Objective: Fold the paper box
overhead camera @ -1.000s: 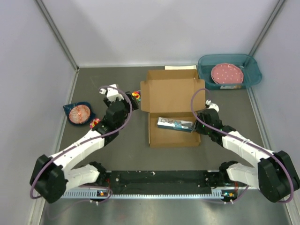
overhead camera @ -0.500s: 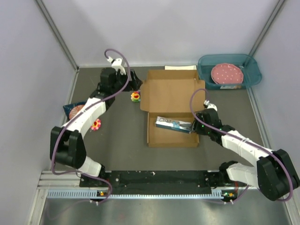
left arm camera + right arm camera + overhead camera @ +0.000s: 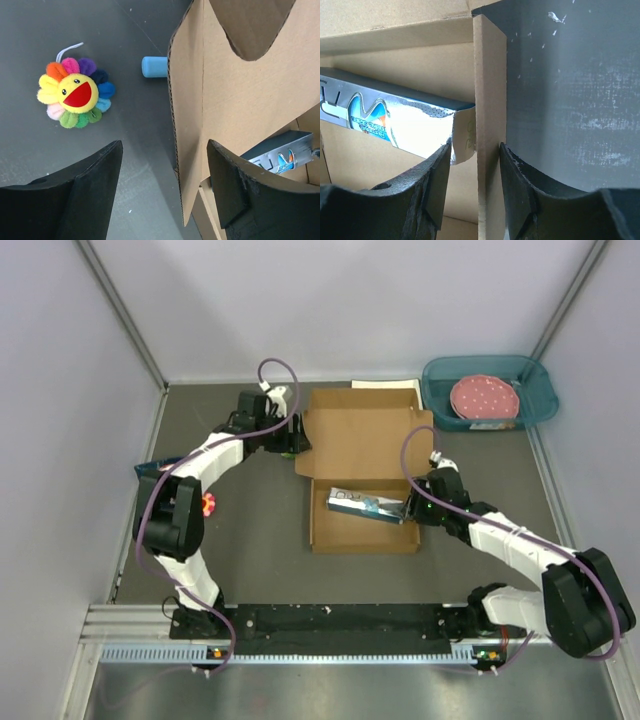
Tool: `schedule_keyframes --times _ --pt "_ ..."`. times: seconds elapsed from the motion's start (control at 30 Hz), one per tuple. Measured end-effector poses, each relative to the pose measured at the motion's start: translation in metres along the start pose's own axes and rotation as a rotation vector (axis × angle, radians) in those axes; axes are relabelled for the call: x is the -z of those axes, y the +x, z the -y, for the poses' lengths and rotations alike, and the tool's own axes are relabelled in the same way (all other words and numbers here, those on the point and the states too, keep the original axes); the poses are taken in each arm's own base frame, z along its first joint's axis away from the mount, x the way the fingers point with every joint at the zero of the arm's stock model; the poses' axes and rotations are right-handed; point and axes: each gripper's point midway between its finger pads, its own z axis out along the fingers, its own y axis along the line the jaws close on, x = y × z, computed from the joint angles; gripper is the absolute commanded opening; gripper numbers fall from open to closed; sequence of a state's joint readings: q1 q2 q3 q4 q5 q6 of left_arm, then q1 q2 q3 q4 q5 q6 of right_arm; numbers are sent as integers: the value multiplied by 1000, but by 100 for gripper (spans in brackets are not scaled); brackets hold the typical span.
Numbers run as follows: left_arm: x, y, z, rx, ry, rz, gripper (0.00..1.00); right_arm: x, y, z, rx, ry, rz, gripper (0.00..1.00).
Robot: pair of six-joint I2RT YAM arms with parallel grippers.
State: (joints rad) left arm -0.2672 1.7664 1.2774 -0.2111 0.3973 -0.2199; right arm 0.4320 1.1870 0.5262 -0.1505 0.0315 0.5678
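Left gripper (image 3: 165, 145): was wide open and held nothing; its two fingers straddled the edge of the box's lid flap.
Right gripper (image 3: 475, 147): was partly open astride the box's right side wall. The outer finger (image 3: 520, 190) lay against the wall and the inner one stood just clear, so there was no firm clamp.
Box (image 3: 362, 440): lay open on the table (image 3: 260, 540) between the two grippers, lid flap towards the left one, tray towards the right one.
Carton (image 3: 368, 504): silver and blue, lay inside the tray with its end just beside the right gripper's inner finger.
Flower toy (image 3: 75, 93): lay beyond the left gripper's outer finger, apart from the flap.
Blue cylinder (image 3: 154, 66): lay ahead of the left gripper, partly hidden beneath the flap's edge.
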Motion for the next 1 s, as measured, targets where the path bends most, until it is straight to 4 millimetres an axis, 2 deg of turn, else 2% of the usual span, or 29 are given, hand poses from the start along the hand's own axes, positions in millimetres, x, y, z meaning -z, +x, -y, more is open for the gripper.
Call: schedule_keyframes --times 0.07,0.1,0.17,0.2,0.37,0.43,0.53,0.7,0.77,0.87,1.0 --pt "-3 4 -1 1 4 -14 66 0 0 -1 0 -6 -3 44" --pt "-3 5 -1 0 7 -16 57 0 1 -2 -1 -10 -4 43" --pt "-3 3 2 0 23 -12 46 -1 1 -3 -1 -18 -8 42" --pt "-3 3 4 -1 32 -11 36 -1 1 -4 -1 -20 -9 41" --pt "-2 3 16 8 95 -13 21 -1 3 -7 -3 -34 -16 41" --pt "2 9 18 12 106 -13 16 -1 5 -9 -4 -40 -21 40" --pt "18 33 20 20 105 -31 11 0 13 -18 5 -64 -38 40" --pt "44 55 22 13 84 -21 7 6 60 -32 55 -99 -142 41" --pt "52 62 24 8 80 -17 6 9 73 -33 58 -104 -175 44" --pt "60 72 25 9 69 -25 5 19 73 -34 52 -109 -171 53" --pt "65 73 27 3 57 -23 5 44 48 -37 68 -107 -93 63"
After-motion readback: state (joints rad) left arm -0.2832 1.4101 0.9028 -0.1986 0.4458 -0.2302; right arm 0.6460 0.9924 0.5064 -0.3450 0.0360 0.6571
